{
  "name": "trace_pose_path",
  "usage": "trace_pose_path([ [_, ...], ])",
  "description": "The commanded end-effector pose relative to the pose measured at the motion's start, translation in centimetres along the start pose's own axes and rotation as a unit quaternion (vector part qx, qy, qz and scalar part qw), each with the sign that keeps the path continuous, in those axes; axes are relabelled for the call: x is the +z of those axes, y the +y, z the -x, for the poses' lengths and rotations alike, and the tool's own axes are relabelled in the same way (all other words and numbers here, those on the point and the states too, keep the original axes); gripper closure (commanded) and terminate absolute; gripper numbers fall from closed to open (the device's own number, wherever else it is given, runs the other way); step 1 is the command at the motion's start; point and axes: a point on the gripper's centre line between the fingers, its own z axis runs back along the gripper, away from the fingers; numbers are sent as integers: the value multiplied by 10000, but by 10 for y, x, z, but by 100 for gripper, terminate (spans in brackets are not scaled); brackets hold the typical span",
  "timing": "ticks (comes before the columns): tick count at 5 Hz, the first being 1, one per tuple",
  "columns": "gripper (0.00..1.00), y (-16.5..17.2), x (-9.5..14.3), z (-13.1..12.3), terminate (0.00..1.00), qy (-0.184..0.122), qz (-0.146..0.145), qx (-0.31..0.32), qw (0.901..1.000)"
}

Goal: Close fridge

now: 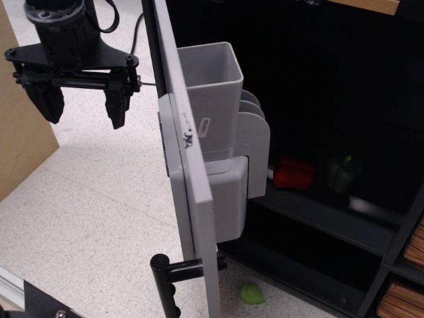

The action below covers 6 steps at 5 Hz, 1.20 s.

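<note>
The fridge door (189,172) stands open, seen nearly edge-on, light grey, with grey door bins (215,86) on its inner side and a black bar handle (165,281) at the bottom. The black shelved interior (331,79) lies to the right. My gripper (83,106) hangs at the upper left, on the outer side of the door and apart from it. Its two black fingers (118,106) are spread and hold nothing.
A red toy pepper (293,172) and a green toy pepper (344,172) sit on a fridge shelf. A small green item (252,293) lies on the speckled floor (86,218) below. A tan wooden panel (20,132) stands at the left.
</note>
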Motion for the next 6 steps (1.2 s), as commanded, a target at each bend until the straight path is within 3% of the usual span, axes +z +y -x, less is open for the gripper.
trace_pose_path([
  [1, 0, 0, 0, 0, 0, 0, 0, 0, 10000],
  [2, 0, -9, 5, 20, 0, -120, 131, -695, 9974],
  [4, 0, -28, 14, 72, 0, -313, 464, -2315, 9712],
  [6, 0, -62, 17, 91, 0, -354, 913, -2930, 9511],
])
